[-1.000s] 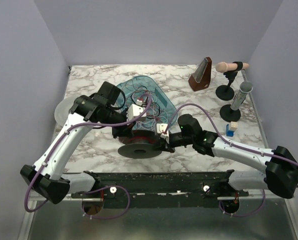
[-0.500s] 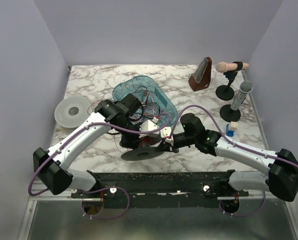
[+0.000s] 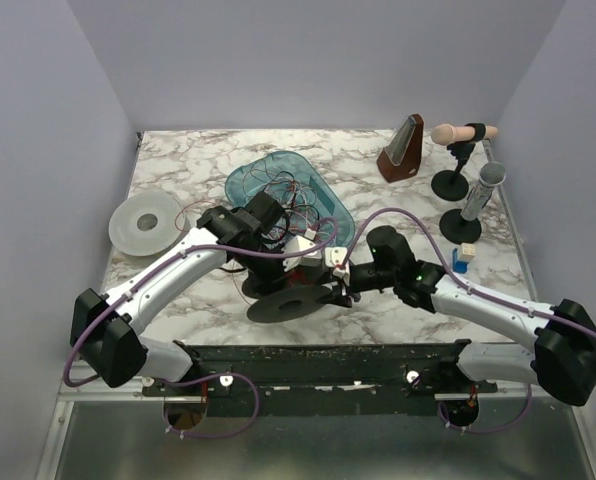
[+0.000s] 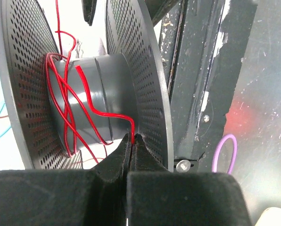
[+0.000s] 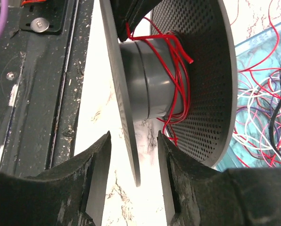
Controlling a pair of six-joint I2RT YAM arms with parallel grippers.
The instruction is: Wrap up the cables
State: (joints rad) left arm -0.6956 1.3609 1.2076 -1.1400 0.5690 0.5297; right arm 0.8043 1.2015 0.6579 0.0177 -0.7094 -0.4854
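- The left gripper (image 4: 131, 140) is pinching 1 red wire (image 4: 87, 92) tight at the spool (image 4: 110, 89) hub; winding well means guiding it taut between the 2 flanges.
- The right gripper (image 5: 133, 141) is gaping around the near flange (image 5: 121, 108), gripping nothing.
- The loose cables (image 3: 296, 195) are lying in the blue tray (image 3: 240, 178) just behind the spool; the black rail (image 4: 197, 70) is crowding the near side.
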